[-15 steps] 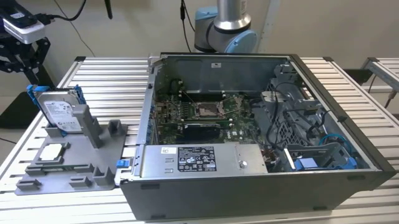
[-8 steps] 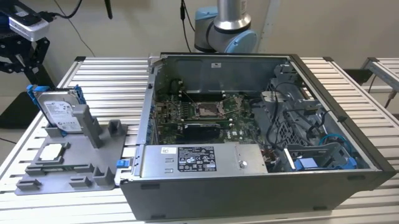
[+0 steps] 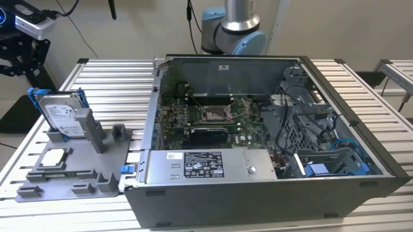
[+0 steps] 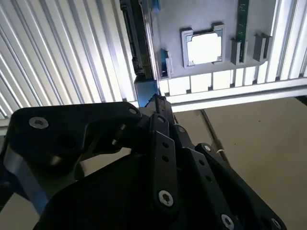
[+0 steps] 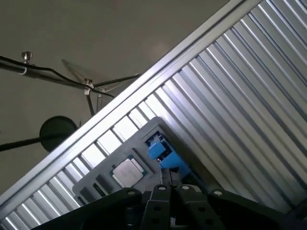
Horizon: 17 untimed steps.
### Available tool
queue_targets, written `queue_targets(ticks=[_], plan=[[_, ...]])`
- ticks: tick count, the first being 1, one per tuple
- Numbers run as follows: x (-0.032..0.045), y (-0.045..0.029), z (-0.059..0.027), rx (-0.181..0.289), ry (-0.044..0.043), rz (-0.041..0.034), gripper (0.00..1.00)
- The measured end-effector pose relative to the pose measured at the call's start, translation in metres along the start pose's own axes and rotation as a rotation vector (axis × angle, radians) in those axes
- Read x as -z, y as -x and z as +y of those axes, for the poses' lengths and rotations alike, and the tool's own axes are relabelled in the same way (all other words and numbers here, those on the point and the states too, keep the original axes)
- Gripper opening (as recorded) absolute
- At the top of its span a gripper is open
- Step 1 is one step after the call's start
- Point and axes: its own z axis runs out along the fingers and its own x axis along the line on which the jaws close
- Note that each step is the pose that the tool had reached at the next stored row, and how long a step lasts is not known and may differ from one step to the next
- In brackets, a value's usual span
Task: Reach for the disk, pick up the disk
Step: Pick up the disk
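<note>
The disk (image 3: 61,114) stands upright on its edge in a slot of a grey fixture (image 3: 71,186) near the table's (image 3: 110,77) edge, on the exterior view's left. Its broad silver face with a white label faces the camera, and a blue bracket runs up both of its sides. In both wrist views it shows edge-on instead: a thin dark strip (image 4: 135,43) in the second wrist view and a blue bracket end (image 5: 160,152) in the first wrist view, just ahead of the black end effector (image 4: 156,100). The end effector's tip (image 5: 169,186) points at the disk's near end. Whether it touches the disk cannot be told, and the linkages crowd together with the end effector closed. It holds nothing that can be made out. Beyond the disk from the end effector, 1 small square silver chip (image 4: 204,48) lies flat in a recess of the fixture; it also shows in the first wrist view (image 5: 127,172) and in the exterior view (image 3: 53,157). Well apart from the disk, on the exterior view's right, an open computer case (image 3: 258,140) sits on the slatted table. The first wrist view takes in the floor (image 5: 120,38) past the table's edge, with thin cables across it.
</note>
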Motion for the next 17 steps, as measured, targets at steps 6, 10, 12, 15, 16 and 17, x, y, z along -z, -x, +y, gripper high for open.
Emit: queue_targets(ticks=[6,10,12,15,16,17], plan=[[0.0001,0.0,0.0,0.101,-0.0012,0.0051,0.0],[0.0001,0.0,0.0,0.174,-0.0015,0.0077,0.0],[0.0002,0.0,0.0001,0.21,-0.0018,0.0089,0.0],[0.0001,0.0,0.0,0.264,-0.0031,0.0101,0.0],[0.0001,0.0,0.0001,0.283,-0.0036,0.0105,0.0],[0.0001,0.0,0.0,0.3,-0.0042,0.0107,0.0]])
